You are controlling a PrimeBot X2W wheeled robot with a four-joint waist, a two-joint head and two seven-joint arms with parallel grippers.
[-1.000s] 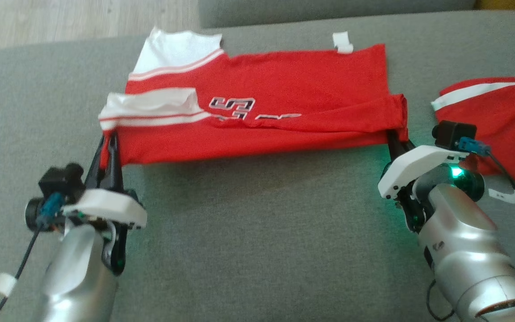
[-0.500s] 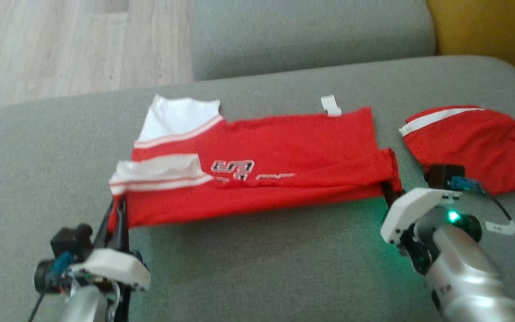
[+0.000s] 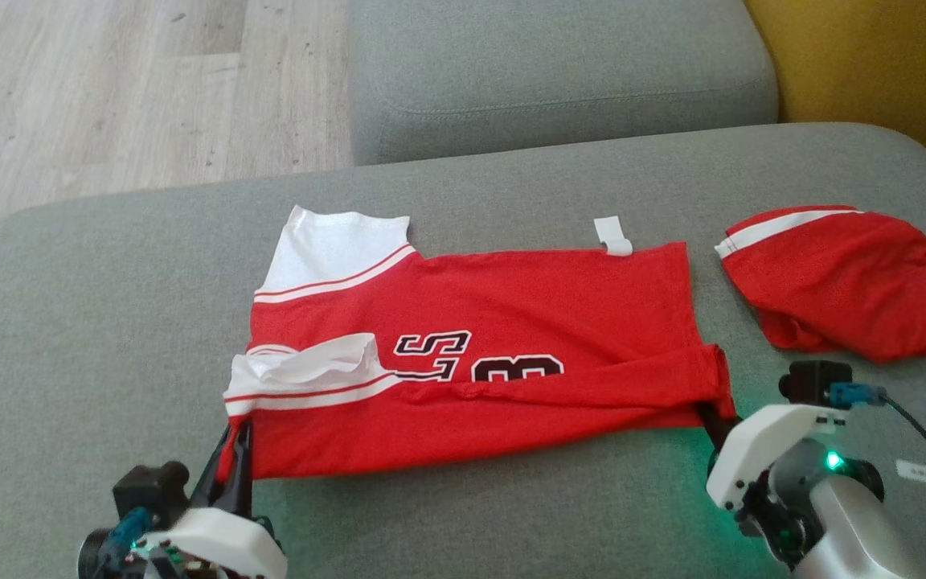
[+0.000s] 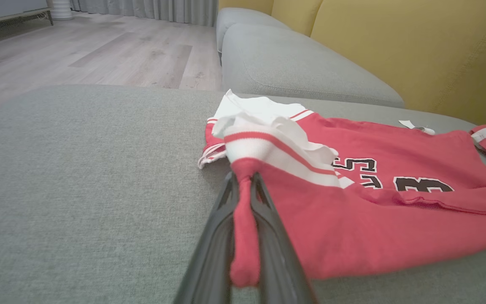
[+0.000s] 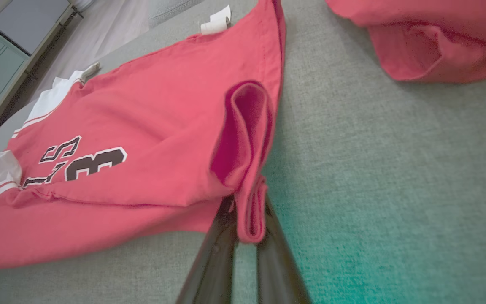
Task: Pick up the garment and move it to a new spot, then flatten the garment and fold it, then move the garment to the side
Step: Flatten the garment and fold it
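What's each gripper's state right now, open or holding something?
Left gripper: shut on the red jersey, at its near-left corner.
Right gripper: shut on the red jersey, at its near-right corner.

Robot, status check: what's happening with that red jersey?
Left end effector shut on jersey, near corner. Right end effector shut on other near corner. Second red garment apart, at right.

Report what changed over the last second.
The left gripper and right gripper drew the near fold of the jersey back toward the robot, uncovering more of the black print. The camera tilted up too. Both stay shut on the jersey; the other red garment lies unmoved.
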